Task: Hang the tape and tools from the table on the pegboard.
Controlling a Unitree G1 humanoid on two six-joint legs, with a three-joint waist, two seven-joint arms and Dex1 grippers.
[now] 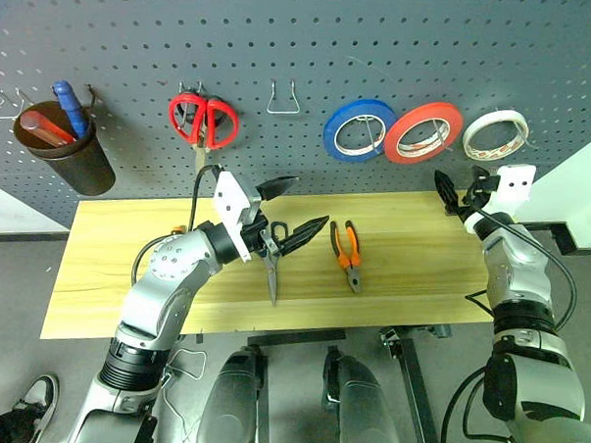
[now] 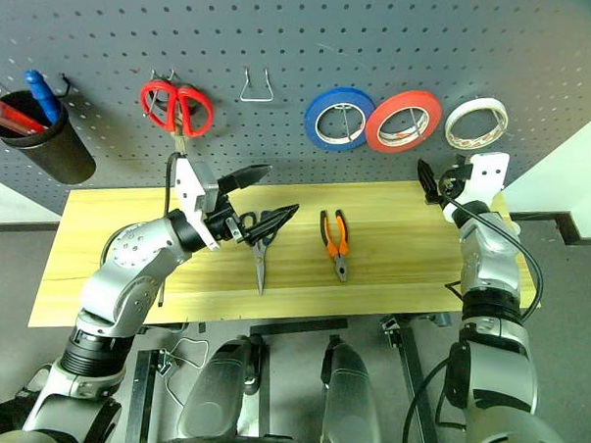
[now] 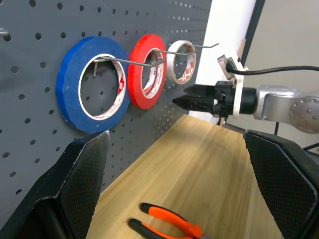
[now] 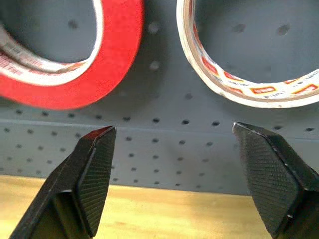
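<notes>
Dark grey pegboard [image 1: 137,38] fills the back of the scene, with the light wood tabletop [image 1: 411,276] running along its foot. At the far left of the board hangs a dark brown cup [image 1: 68,153] holding a blue-handled tool [image 1: 70,109] and a red-handled one [image 1: 45,127]. Next along, red-handled scissors [image 1: 203,119] hang from a hook, and beside them a bare wire hook [image 1: 283,98] juts from the board.

Below these, over the middle of the tabletop, the left gripper [image 1: 289,209] hovers with its jaws spread apart and nothing between them. Black-handled scissors [image 1: 273,265] lie on the wood just under it, blades pointing toward the near edge. Just to their right lie the orange-and-black pliers [image 1: 346,253], flat on the tabletop and apart from the scissors.

On the board above the pliers hangs a blue roll [image 1: 359,129], then a red-orange roll [image 1: 424,132] touching or nearly touching it, and then the cream-coloured tape [image 1: 495,134], which sits on its own wire hook at the right end of the row, close beside the red-orange roll.

Below the tape, the right gripper [image 4: 174,174] points at the board with its jaws released and wide, holding nothing. From its wrist view the lower edges of the red-orange roll and the tape hang just above the two fingertips [image 4: 97,144], with bare pegboard between them and a strip of tabletop beneath.
</notes>
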